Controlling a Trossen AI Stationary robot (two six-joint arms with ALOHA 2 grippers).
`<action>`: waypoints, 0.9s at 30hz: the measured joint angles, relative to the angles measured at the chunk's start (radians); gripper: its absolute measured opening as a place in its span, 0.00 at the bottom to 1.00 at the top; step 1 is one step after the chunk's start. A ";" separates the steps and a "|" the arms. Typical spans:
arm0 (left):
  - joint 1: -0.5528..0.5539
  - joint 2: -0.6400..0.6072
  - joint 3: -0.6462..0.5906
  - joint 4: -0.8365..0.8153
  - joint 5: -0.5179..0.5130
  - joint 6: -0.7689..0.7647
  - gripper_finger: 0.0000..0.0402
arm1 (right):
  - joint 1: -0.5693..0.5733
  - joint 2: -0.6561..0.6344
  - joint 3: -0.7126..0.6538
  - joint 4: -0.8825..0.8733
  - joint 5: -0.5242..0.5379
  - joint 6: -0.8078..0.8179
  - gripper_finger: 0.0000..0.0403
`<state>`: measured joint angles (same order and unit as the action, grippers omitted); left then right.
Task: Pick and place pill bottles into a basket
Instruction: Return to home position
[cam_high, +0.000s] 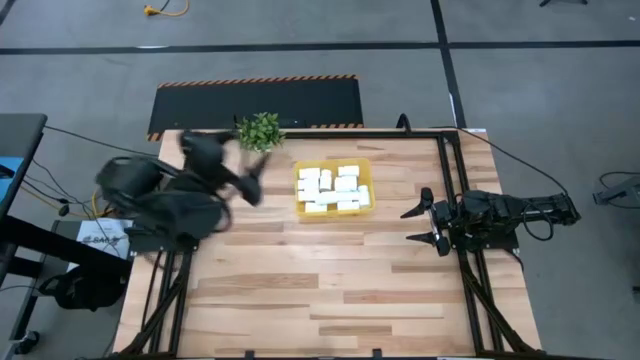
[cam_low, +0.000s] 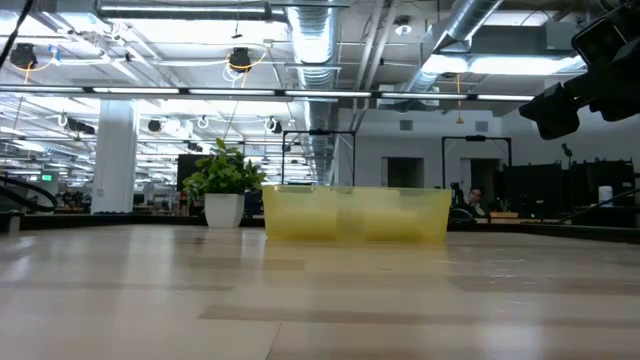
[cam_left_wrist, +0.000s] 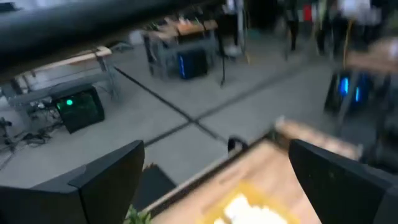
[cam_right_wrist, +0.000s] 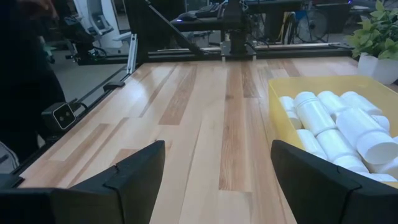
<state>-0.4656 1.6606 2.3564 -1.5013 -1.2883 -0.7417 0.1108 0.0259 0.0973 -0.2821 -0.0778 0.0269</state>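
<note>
All the pill bottles (cam_right_wrist: 323, 118) in view lie heaped inside the basket (cam_low: 350, 215). It sits toward the far edge of the counter (cam_high: 300, 290), about midway between the left and right edges. No bottle shows on the bare wood.

The left gripper (cam_left_wrist: 216, 146) hangs spread wide and empty above the counter's left part, near the basket's left wall and not far from the potted plant (cam_high: 260, 130) at the far edge. The right gripper (cam_high: 407, 226) waits at the right edge, likewise spread and holding nothing.

Trouble looks likeliest on the left. Drawing that arm back on a low or wide path could clip the plant or nudge the basket's low wall. Since the bottles are stacked on one another, such a knock might roll one over the rim. The right arm is well apart from the basket and looks little threat.
</note>
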 joint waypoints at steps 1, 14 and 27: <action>-0.008 -0.024 0.001 -0.015 -0.035 -0.033 0.96 | 0.000 0.000 0.000 0.000 0.000 0.000 0.71; 0.055 -0.366 -0.335 -0.054 -0.283 -0.566 0.96 | 0.000 0.000 0.000 0.000 0.000 0.000 0.71; 0.179 -0.347 -0.644 0.026 0.056 -1.197 0.96 | 0.000 0.000 0.000 0.000 0.000 0.000 0.71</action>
<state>-0.2870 1.3139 1.7121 -1.4750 -1.2324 -1.9392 0.1108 0.0257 0.0971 -0.2821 -0.0779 0.0269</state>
